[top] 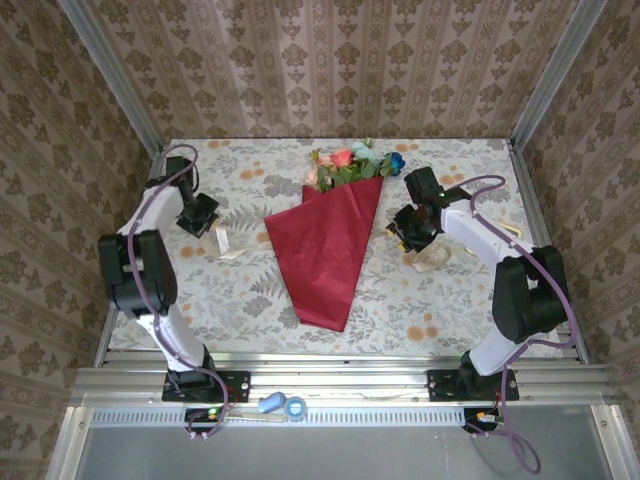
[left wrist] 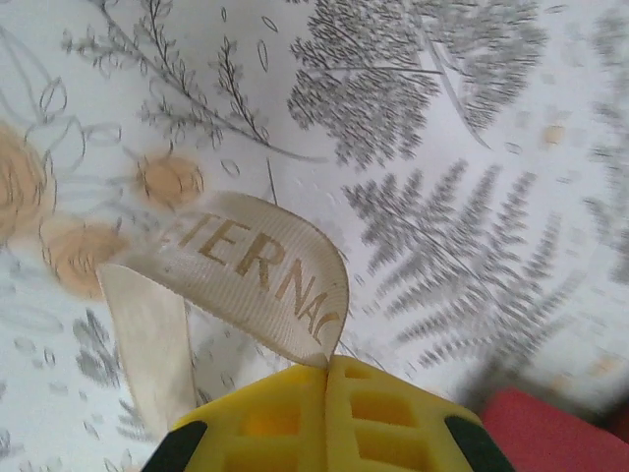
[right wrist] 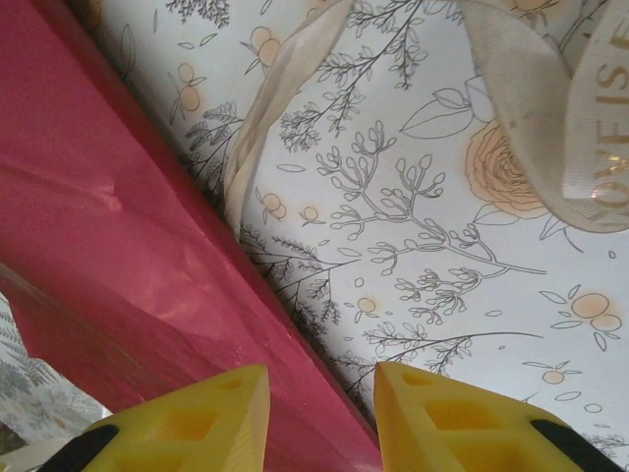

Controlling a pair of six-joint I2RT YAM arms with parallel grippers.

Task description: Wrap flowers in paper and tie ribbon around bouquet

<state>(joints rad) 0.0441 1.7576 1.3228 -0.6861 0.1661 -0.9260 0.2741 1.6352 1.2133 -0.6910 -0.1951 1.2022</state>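
Left gripper (left wrist: 327, 366) closed, pinching end of ribbon (left wrist: 246, 261). Right gripper (right wrist: 322, 388) with jaws apart, holding nothing, above edge of paper (right wrist: 108, 236); other ribbon part near, beyond it. Bouquet (top: 325, 250) lies mid worktop (top: 230, 300), blooms at far end. Advice: take right ribbon part close to cone, pull both sides evenly, no crushing paper. Ribbon middle hidden, maybe under cone; right end cut off.

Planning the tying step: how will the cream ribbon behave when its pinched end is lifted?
Probably floppy: the ribbon folds into a soft loop right at the shut left gripper. Likely very light, since that small pinch holds the loop up. It may twist and trail rather than follow straight, judging by its curled coils beside the paper.
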